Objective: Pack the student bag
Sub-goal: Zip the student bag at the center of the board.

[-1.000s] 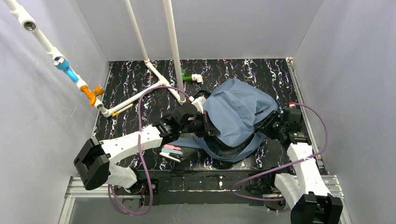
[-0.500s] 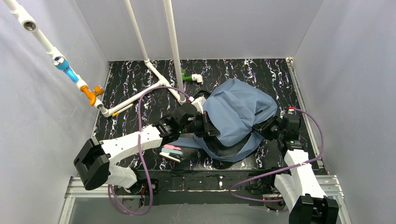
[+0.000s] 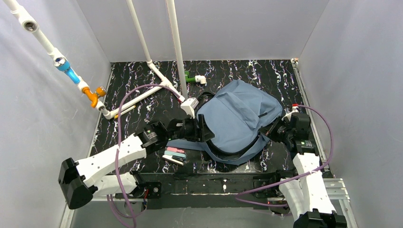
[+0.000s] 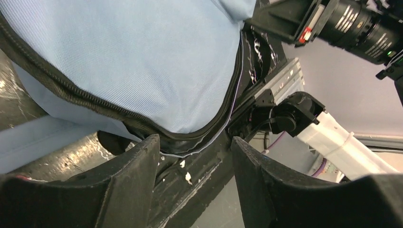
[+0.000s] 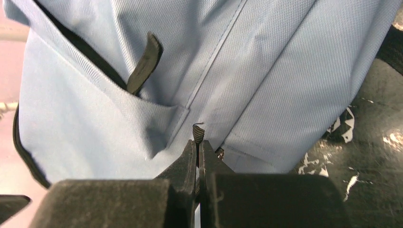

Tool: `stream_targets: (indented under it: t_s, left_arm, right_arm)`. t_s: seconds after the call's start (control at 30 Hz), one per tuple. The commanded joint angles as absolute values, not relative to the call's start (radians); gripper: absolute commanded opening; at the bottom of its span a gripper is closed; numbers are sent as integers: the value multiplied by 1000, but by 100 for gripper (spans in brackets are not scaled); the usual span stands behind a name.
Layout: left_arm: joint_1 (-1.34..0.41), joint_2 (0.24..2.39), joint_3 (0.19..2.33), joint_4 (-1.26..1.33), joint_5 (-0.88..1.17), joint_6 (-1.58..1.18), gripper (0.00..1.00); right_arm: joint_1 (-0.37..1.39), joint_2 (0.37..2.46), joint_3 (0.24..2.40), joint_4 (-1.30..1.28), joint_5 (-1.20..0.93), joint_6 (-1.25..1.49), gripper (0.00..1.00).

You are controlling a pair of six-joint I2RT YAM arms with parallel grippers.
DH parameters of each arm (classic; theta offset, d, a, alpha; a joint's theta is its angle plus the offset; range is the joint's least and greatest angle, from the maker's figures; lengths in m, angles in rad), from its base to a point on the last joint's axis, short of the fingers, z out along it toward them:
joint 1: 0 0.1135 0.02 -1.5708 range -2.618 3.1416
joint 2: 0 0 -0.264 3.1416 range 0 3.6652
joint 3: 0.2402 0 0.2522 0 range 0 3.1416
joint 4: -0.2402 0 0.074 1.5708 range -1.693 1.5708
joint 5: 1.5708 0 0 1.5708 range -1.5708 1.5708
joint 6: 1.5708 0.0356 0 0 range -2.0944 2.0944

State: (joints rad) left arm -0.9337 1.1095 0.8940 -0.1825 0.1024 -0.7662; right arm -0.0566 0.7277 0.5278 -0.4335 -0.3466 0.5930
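Note:
The student bag [image 3: 237,116] lies slumped on the dark marbled table right of centre, slate-blue with a black zip edge along its near side. My left gripper [image 3: 202,130] is at the bag's left edge, open, with nothing between its fingers. In the left wrist view the open jaws [image 4: 195,142] frame the bag's zip rim [image 4: 142,121] without touching it. My right gripper [image 3: 271,130] is at the bag's right side. In the right wrist view it [image 5: 198,145] is shut on a small curled black end at the bag's seam [image 5: 261,71].
White pipes [image 3: 142,97] and a green fitting [image 3: 190,78] lie at the back left. The white block [image 3: 189,107] by the bag's left corner is part of my left wrist. A small stack of pink, teal and white items [image 3: 174,155] lies near the table's front edge. Grey walls enclose the table.
My left gripper has let go of the bag's edge, opened, and drawn back toward the near left. My right gripper has closed on the small curled black end at the bag's right side.

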Motion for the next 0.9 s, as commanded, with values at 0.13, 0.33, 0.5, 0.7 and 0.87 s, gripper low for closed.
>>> stream_targets:
  t_s: [0.13,0.33,0.5,0.7,0.87]
  left_arm:
    - [-986,1169,1029,-167,89,-649,46]
    - [-996,1415,1149,-6,171,-648,42]
    - [-996,1655,1334,-5,220,-623,32]
    - [-997,1818,1428,39,195,-638,19]
    - [-994,1911,1465,44,193,-676,16]
  right_arm:
    - [-55,660,639,-653,-381,434,1]
    - [-55,673,624,-649,-465,424,1]
    - [-55,672,676,-709,-472,384,1]
    - [-37,687,702,-765,-515,368,1]
    - [-1,689,707,-773,-543,376,1]
